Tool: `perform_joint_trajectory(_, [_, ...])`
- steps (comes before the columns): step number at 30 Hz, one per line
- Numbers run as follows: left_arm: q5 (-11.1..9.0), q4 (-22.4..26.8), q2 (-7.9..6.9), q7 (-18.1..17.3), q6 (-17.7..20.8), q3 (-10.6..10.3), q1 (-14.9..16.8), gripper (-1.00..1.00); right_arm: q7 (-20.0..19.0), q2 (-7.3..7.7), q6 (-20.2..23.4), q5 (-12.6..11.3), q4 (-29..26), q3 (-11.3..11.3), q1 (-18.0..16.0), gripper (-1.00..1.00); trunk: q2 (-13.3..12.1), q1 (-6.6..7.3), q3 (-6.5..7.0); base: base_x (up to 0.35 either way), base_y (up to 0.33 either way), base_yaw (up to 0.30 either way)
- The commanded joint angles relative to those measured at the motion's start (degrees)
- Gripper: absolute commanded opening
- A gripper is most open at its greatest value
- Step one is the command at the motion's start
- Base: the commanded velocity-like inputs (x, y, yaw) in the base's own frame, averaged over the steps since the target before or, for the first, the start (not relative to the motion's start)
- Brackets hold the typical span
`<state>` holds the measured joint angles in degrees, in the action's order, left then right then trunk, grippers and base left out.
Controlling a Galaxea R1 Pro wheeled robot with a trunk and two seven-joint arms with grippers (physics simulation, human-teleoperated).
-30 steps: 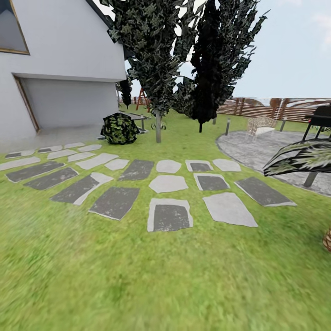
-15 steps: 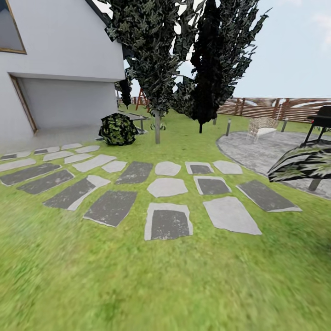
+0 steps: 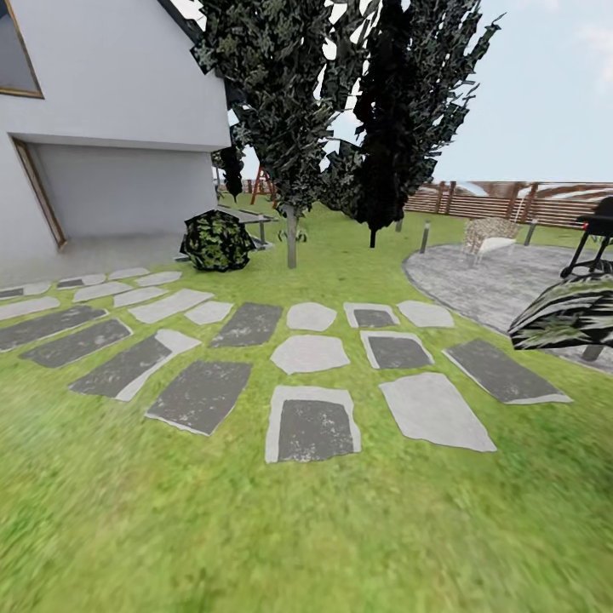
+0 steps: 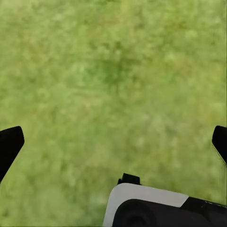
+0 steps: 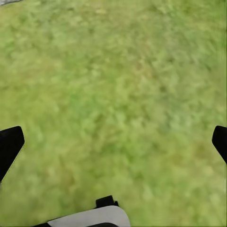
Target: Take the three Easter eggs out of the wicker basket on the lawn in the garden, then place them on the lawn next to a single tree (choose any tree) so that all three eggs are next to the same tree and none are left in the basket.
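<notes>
- While both arms hang over the lawn [image 3: 306, 528], the left gripper [image 4: 113, 142] and right gripper [image 5: 113, 142] hold their fingers wide, empty.
- Beyond the stepping stones [image 3: 312, 423] stands the pale-trunked tree [image 3: 291, 237].
- Step, judged: travelling. Next, locating the wicker basket with its eggs, not in frame.

left gripper [image 4: 113, 142]: black fingertips | white-and-black housing | right gripper [image 5: 113, 142]: alike
</notes>
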<state>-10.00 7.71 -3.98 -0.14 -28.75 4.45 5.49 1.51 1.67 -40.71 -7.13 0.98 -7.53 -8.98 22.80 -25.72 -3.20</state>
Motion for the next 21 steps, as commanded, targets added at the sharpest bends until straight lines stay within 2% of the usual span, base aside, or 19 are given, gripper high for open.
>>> perform_joint_trajectory(1, [0.24,-0.04,0.02,-0.02,-0.16,0.39,0.05,1.00,-0.10,0.00,-0.24,-0.16,0.11,-0.11,-0.07,1.00,0.12,-0.07,-0.13,0.327,0.000,0.000])
perform_joint_trajectory(21, [0.24,-0.04,0.02,-0.03,-0.16,0.39,0.05,1.00,-0.10,0.00,-0.23,-0.16,0.13,-0.11,-0.07,1.00,0.12,-0.07,-0.13,0.328,0.000,0.000])
